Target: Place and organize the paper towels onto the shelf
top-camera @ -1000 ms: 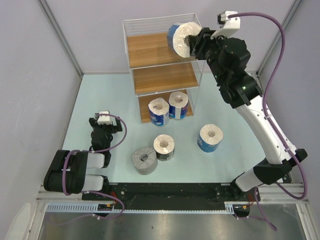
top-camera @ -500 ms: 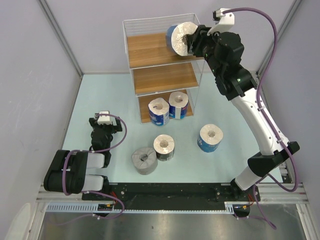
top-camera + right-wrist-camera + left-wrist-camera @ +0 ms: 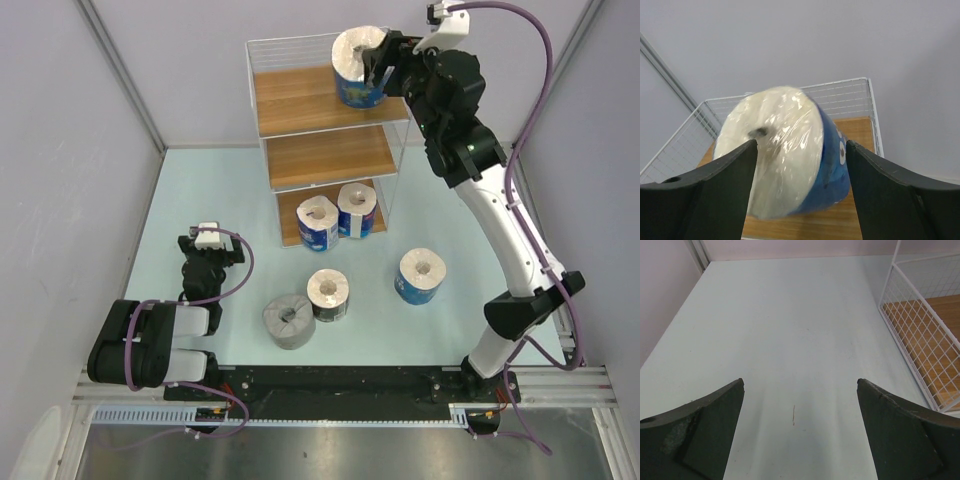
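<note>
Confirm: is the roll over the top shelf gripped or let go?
Let go: the right pincer is opening around the blue-wrapped roll. It rests on the shelf.

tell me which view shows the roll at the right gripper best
Right wrist: the blue-wrapped roll fills the frame, let go between the right gripper's opening fingers on the top board of the shelf, though slightly blurred. Top external shows it small, partly hidden by the gripper. Left wrist misses it.
</note>
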